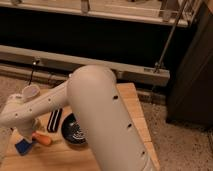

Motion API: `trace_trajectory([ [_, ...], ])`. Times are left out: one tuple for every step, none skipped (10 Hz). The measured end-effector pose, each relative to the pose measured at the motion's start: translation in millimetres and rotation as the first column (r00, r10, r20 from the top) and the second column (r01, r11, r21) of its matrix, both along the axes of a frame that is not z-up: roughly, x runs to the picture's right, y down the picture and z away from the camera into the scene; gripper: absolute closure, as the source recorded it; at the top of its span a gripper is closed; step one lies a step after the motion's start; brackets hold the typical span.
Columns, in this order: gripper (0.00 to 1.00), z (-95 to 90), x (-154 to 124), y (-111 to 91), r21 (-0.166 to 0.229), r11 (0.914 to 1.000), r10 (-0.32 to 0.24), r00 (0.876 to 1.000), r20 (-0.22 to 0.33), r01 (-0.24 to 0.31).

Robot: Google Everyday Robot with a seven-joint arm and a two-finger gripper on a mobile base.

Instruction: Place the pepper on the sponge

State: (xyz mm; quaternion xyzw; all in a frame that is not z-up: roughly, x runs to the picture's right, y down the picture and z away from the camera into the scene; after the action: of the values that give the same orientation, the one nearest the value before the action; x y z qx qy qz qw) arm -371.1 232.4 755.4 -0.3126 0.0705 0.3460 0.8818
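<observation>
Our gripper (28, 134) hangs low over the table's (131, 107) left front corner; we cannot tell whether it holds anything. The pepper (42, 139) lies just beside the sponge (22, 147), left of the bowl (75, 131).

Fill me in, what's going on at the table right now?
The robot's arm reaches across the wooden table, its gripper low at the left, right by the orange pepper. The pepper lies just right of the blue sponge, not clearly on it. Whether the gripper holds it can't be told. A black bowl stands nearby.
</observation>
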Motion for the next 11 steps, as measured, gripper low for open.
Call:
trace_trajectory([
  [0.48,0.7,0.0,0.7,0.003,1.0000,-0.006,1.000,0.001,0.006],
  [0.48,0.5,-1.4,2.8,0.005,0.9999,-0.014,1.000,0.003,0.014],
  [0.48,0.1,-3.1,6.3,0.005,0.9997,-0.026,1.000,0.006,0.026],
  [0.48,0.2,-2.6,9.6,0.003,0.9992,-0.040,0.999,0.006,0.040],
  [0.48,0.4,-1.8,11.9,0.002,0.9987,-0.050,0.999,0.005,0.050],
  [0.48,1.1,-1.7,15.1,0.001,0.9980,-0.063,0.998,0.004,0.063],
  [0.48,2.5,-2.3,17.0,0.000,0.9976,-0.069,0.998,0.003,0.069],
  [0.48,4.3,-1.7,17.8,0.000,0.9973,-0.073,0.997,-0.001,0.073],
  [0.48,6.8,-0.3,18.8,0.000,0.9970,-0.077,0.997,-0.006,0.077],
  [0.48,8.2,-0.2,19.4,0.002,0.9968,-0.080,0.997,-0.008,0.080],
  [0.48,8.6,-0.5,19.9,0.003,0.9966,-0.082,0.997,-0.009,0.082],
])
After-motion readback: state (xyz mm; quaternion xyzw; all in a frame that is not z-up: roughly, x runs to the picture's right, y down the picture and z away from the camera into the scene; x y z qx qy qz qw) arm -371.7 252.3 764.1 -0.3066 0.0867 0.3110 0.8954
